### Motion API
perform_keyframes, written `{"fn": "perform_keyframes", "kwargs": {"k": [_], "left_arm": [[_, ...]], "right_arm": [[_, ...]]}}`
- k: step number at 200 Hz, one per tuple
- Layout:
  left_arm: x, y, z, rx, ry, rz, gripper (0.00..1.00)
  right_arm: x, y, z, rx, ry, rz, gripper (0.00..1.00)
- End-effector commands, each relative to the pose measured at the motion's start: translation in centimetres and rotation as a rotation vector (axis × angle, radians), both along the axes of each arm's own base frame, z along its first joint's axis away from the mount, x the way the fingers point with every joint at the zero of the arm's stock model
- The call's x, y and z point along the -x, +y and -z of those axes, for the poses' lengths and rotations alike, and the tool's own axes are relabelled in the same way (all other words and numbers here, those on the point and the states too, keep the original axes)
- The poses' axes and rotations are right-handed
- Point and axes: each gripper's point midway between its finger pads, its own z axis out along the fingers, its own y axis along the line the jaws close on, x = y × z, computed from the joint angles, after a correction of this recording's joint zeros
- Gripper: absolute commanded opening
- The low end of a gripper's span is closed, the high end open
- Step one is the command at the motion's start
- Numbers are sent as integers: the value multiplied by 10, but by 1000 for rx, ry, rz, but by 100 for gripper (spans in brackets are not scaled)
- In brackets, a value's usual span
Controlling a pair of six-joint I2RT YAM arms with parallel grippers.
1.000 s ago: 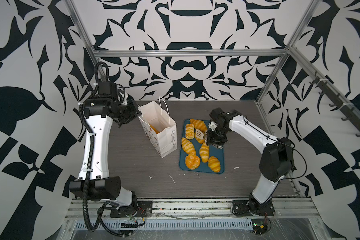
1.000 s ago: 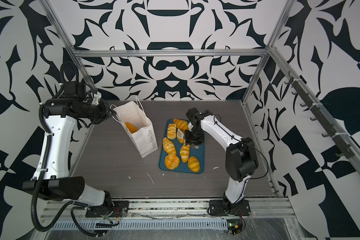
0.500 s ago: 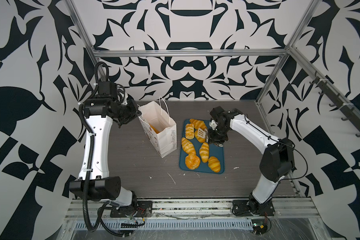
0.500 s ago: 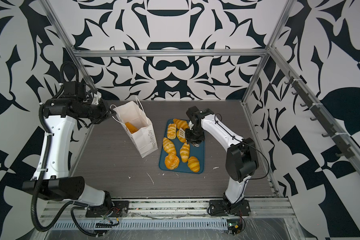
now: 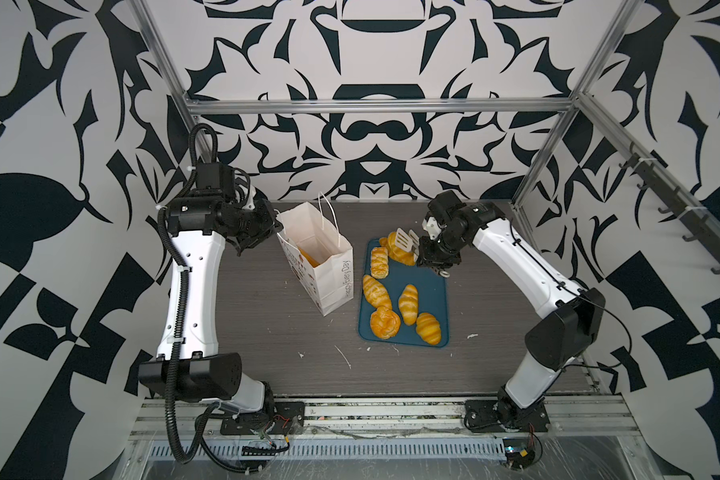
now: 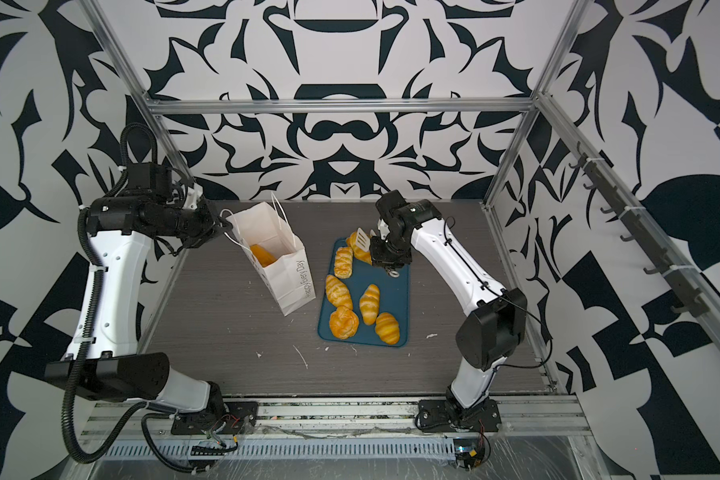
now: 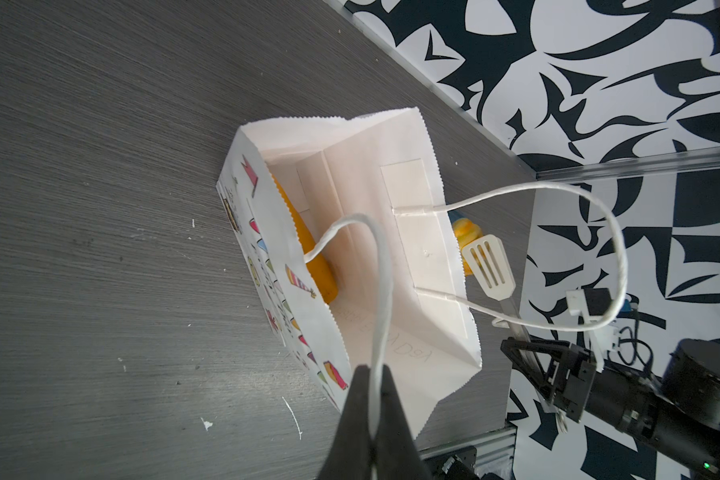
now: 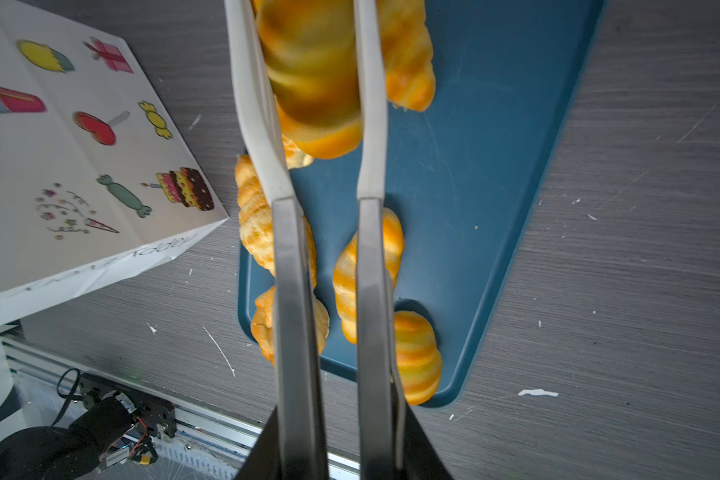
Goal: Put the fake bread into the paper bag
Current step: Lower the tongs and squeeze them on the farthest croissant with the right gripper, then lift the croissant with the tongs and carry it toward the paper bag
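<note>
**Tabletop** (image 5: pixel 267 332): dark grey wood grain, seen whole in both top views.

**Paper bag** (image 5: pixel 329 274): white and upright with its mouth open. It is set just beside the left tool (image 7: pixel 373 376), between that tool and the right tool (image 5: pixel 424 250). Coloured party prints and grey lettering are seen on its walls.

**Tray** (image 5: pixel 435 286): teal and flat on the tabletop, lying beneath the right tool and reaching back under its arm. A narrow strip of tabletop is seen between tray and bag.

**Left tool:** its fingers are pressed together on one cord handle (image 7: pixel 377 291), and the cord is drawn from the bag's near wall up to the tool. The second handle (image 7: pixel 599 249) hangs as a free loop on the bag's far wall, away from this tool.

**Right tool:** closed on a pair of tongs (image 8: pixel 294 270) with metal arms and white slotted blades, which reach out from the tool toward the bag.

**Bread:**
- A croissant (image 8: pixel 308 75) is pinched between the blades at the tongs' far end. Whether it is clear of the tray cannot be told.
- A braided loaf (image 5: pixel 404 258) lies on the tray just under the blades.
- A ribbed pastry (image 5: pixel 379 262), two croissants (image 5: pixel 376 291) (image 5: pixel 408 298), a round bun (image 5: pixel 385 322) and a last croissant (image 5: pixel 428 328) lie on the tray, seen beneath the tongs' arms in the right wrist view.
- One orange piece (image 7: pixel 308 245) lies inside the bag, ahead of the left tool, against the printed wall.

**Scraps** (image 5: pixel 344 357): white flecks scattered on the tabletop, well apart from both tools.
</note>
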Motion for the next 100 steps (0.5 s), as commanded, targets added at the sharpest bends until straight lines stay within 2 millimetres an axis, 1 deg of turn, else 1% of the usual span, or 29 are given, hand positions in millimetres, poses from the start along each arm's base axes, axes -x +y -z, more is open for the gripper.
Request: {"fn": "perform_keyframes", "kwargs": {"k": [1, 56, 78, 100], "left_arm": [[6, 0, 3, 8, 30, -1, 0], [6, 0, 3, 7, 26, 0, 0], [5, 1, 3, 8, 27, -2, 0], [6, 0, 3, 9, 26, -2, 0]], "right_arm": [[1, 4, -45, -62, -96, 6, 33], [-2, 17, -93, -188, -208, -13, 32], [-2, 20, -108, -228, -241, -20, 32], [1, 29, -125, -301, -284, -48, 32]]}}
